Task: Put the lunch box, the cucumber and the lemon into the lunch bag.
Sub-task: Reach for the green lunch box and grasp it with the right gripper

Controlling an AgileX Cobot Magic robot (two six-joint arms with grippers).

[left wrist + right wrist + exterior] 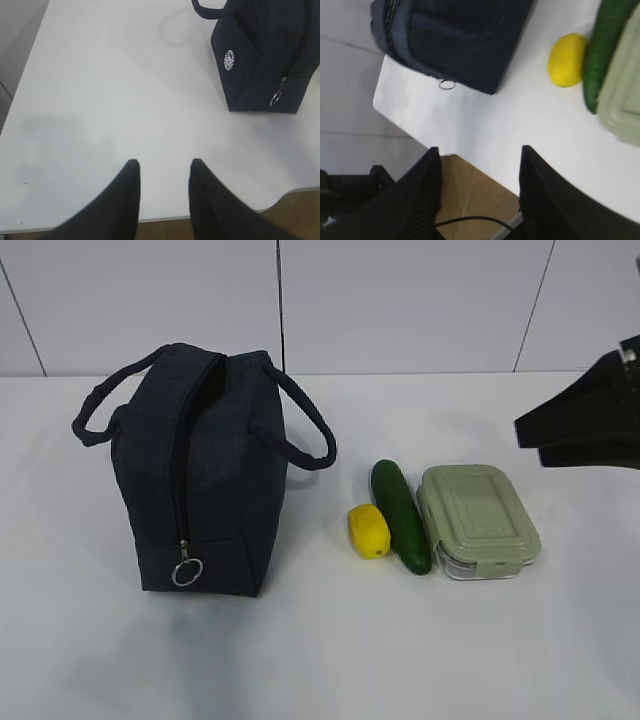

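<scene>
Exterior view: soft navy fabric lunch bag [205, 470], smooth oval lemon [368, 531]; both pincers apart.

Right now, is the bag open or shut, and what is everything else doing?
lunch bag: standing upright, zipper shut along the top, ring pull down at the base.
lunch box: lid on, resting on the table.
cucumber: lying between lemon and lunch box.
lemon: on the table, beside the cucumber.
left gripper: open, empty.
right gripper: open, empty.
</scene>
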